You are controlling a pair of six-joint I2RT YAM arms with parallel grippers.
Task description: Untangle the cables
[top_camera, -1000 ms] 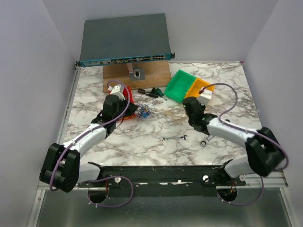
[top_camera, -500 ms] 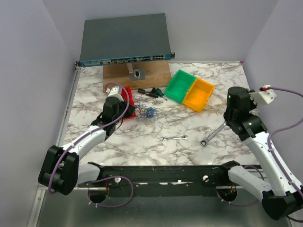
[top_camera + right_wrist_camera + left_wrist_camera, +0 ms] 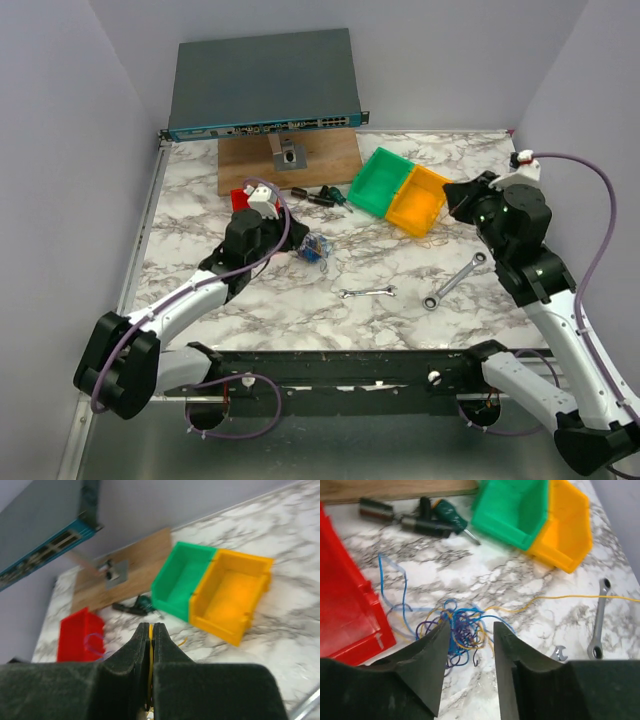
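The left arm is stretched from its base at the near left edge diagonally toward the middle of the marble table, with its wrist held low. The left gripper is pointed down at the cables, a small knot of blue and yellow wires lying on the table near the red bin. Its fingers are set a narrow way apart, the knot is seen through the gap, and nothing is clamped.

The right arm is folded upward at the right side, with its wrist raised and turned left toward the yellow bin and green bin. The right gripper is pressed closed on a yellow strand, pinched between its fingers. In the left wrist view, a yellow wire is drawn out rightward from the knot, past a wrench.
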